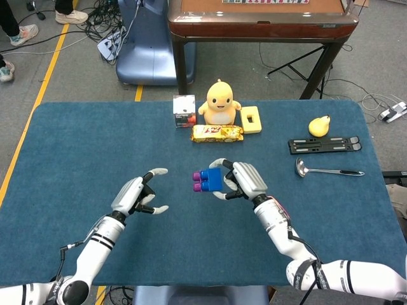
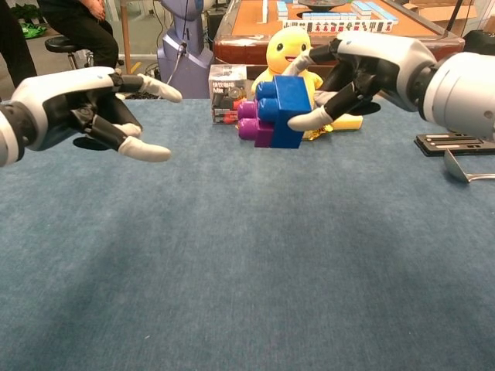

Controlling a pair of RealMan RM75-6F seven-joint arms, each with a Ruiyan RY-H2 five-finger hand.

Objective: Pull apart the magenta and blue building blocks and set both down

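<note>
Now the right hand point(image 1: 245, 180) hangs above the middle of the blue table point(image 1: 76, 146), palm turned toward the left, its fingers point(image 2: 309, 119) gripping the blue block point(image 2: 283, 110) from the right, on its far and near sides. The magenta block point(image 2: 253, 127) is joined to the blue one on its lower left side, studs pointing left, and the pair is held clear of the table top. In the chest view the right forearm comes in from the right edge, roughly level.

Over on the other side, the left hand point(image 1: 136, 194) hovers to the left of the blocks, near them but apart, holding nothing, fingers spread wide with the thumb and a finger stretched toward the blocks. Its forearm runs back toward the lower left corner in the head view.

Behind the blocks, along the far edge, stand a small box point(image 1: 184, 110) with printing too small to read, a yellow duck toy point(image 1: 219, 103), a gold snack bar point(image 1: 217, 133) whose lettering cannot be made out, and a pale yellow block point(image 1: 251, 119). On the right lie a yellow pear point(image 1: 318, 126), a black stand point(image 1: 324, 145) and a metal ladle point(image 1: 327, 170).
</note>
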